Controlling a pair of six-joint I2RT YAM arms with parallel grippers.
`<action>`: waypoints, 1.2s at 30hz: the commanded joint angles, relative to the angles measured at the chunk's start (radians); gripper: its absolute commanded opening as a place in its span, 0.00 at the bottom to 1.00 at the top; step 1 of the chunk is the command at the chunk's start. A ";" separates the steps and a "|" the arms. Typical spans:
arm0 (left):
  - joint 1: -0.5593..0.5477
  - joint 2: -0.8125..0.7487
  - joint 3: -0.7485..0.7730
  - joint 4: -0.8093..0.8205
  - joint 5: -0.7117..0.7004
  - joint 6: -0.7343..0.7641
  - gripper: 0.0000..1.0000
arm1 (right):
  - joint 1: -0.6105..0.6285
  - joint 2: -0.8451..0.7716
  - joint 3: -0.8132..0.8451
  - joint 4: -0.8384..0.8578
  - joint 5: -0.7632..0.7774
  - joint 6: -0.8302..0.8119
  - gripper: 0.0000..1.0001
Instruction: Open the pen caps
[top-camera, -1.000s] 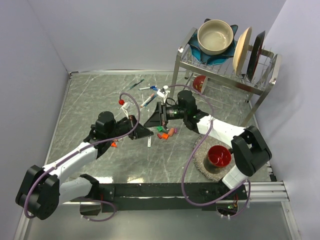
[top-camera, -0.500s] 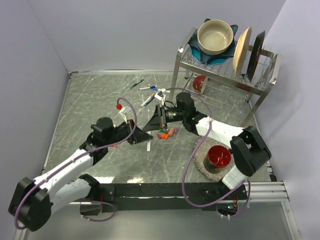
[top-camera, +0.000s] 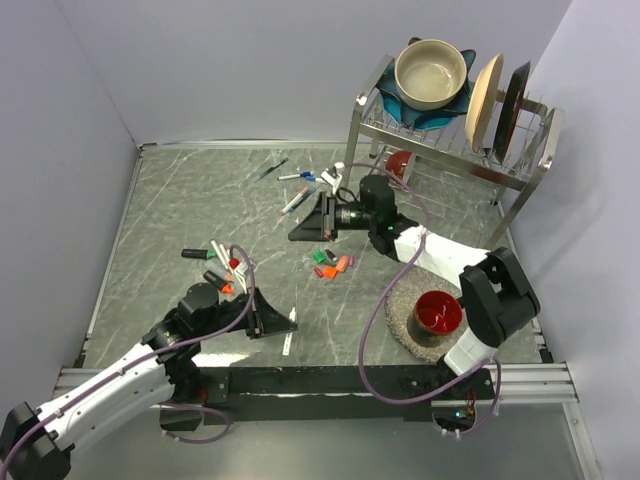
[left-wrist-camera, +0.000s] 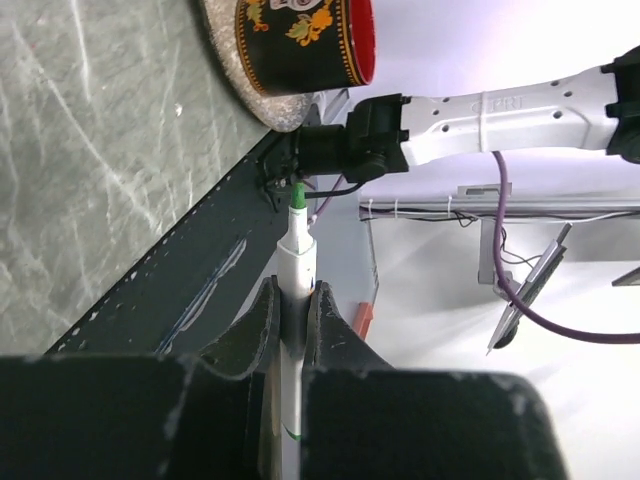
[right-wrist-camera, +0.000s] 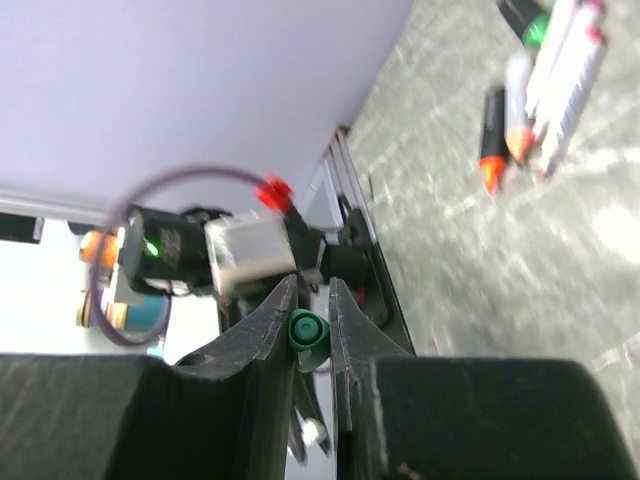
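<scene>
My left gripper (top-camera: 280, 323) is low near the front rail, shut on a white marker barrel (left-wrist-camera: 297, 262) whose bare green tip (left-wrist-camera: 296, 193) sticks out past the fingers. My right gripper (top-camera: 296, 235) is at mid table, shut on a green pen cap (right-wrist-camera: 309, 332) held end-on between its fingers. The two grippers are well apart. Several loose pen caps (top-camera: 333, 264) in red, green, orange and pink lie on the table below the right gripper. Several uncapped markers (top-camera: 215, 258) lie at the left, and also show in the right wrist view (right-wrist-camera: 545, 70).
More pens (top-camera: 300, 188) lie toward the back. A dish rack (top-camera: 520, 172) with a bowl and plates stands at the back right. A red-lined cup (top-camera: 437, 312) sits on a stone coaster (top-camera: 400, 318) at the right front. A black rail (top-camera: 330, 382) runs along the near edge.
The grippers were together at mid table; the left arm has pulled back toward the near left with the marker barrel, and the right gripper kept the green cap, shifting slightly back.
</scene>
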 joint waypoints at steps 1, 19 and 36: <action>-0.003 -0.026 0.013 -0.038 -0.012 -0.003 0.01 | 0.052 0.041 0.148 -0.010 0.024 -0.017 0.00; 0.371 0.419 0.308 -0.403 -0.492 0.158 0.01 | 0.098 0.088 0.351 -0.957 0.496 -1.100 0.04; 0.636 0.893 0.635 -0.501 -0.798 0.255 0.07 | 0.043 0.167 0.391 -1.041 0.531 -1.168 0.06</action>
